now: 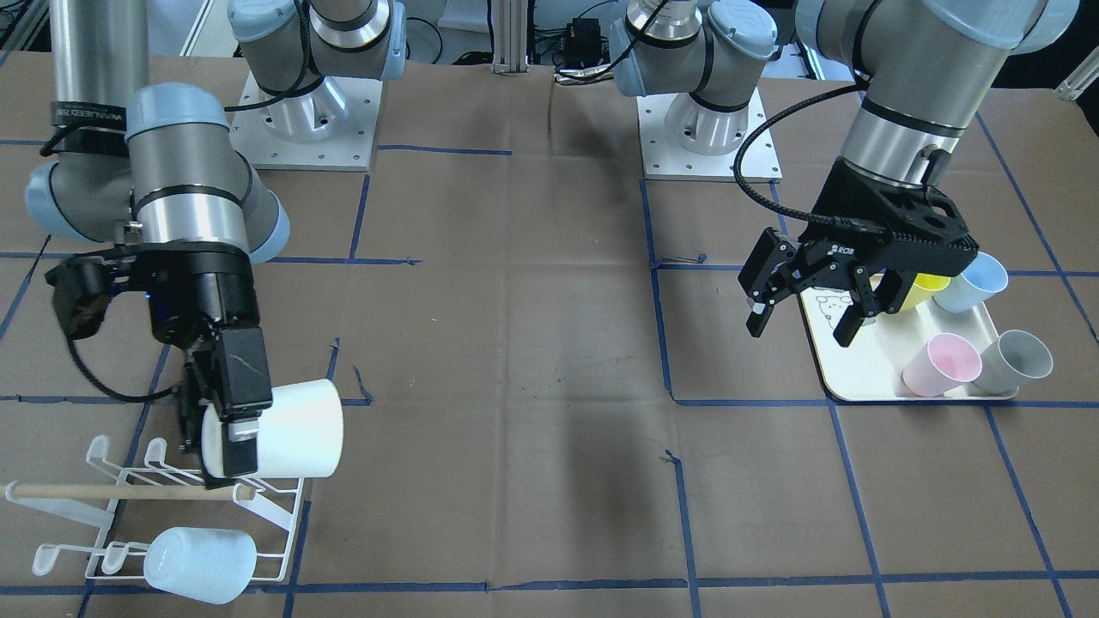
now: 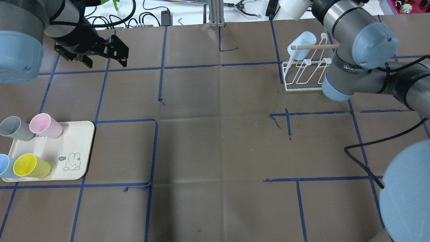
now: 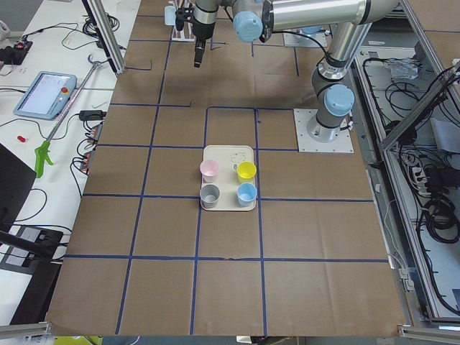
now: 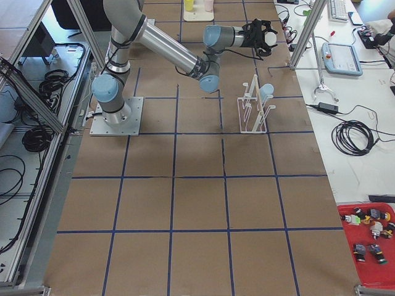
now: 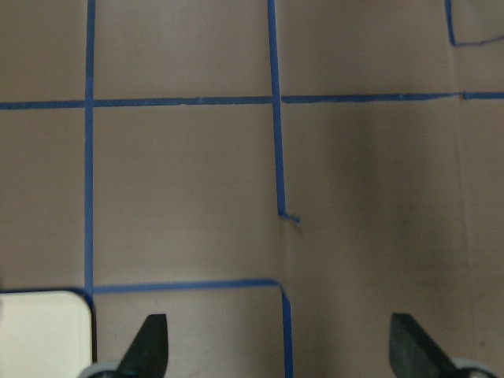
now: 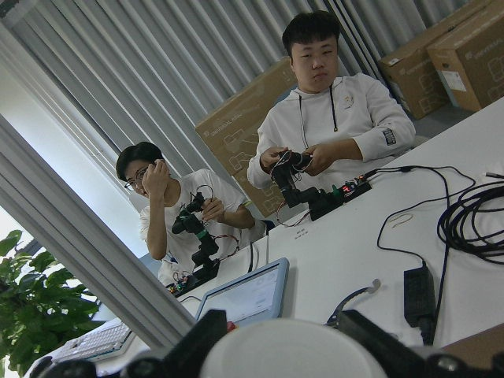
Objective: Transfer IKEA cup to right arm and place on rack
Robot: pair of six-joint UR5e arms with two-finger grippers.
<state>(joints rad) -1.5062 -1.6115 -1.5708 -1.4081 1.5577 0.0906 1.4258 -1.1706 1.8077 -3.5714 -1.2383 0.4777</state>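
My right gripper [image 1: 215, 442] is shut on a white IKEA cup [image 1: 296, 429] and holds it on its side just above the white wire rack [image 1: 172, 489] with its wooden dowel [image 1: 120, 492]. In the overhead view the cup [image 2: 292, 8] is at the top edge, beyond the rack [image 2: 304, 72]. The cup's bottom [image 6: 291, 350] fills the lower right wrist view. My left gripper [image 1: 803, 329] is open and empty above the table beside the tray's inner edge; it also shows in the overhead view [image 2: 105, 62] and the left wrist view [image 5: 279, 346].
A pale blue cup [image 1: 202, 562] hangs on the rack's front prongs. A cream tray [image 2: 74, 148] holds grey [image 2: 15, 127], pink [image 2: 45, 125], yellow [image 2: 31, 165] and blue [image 2: 5, 166] cups. Brown paper with blue tape lines covers the table.
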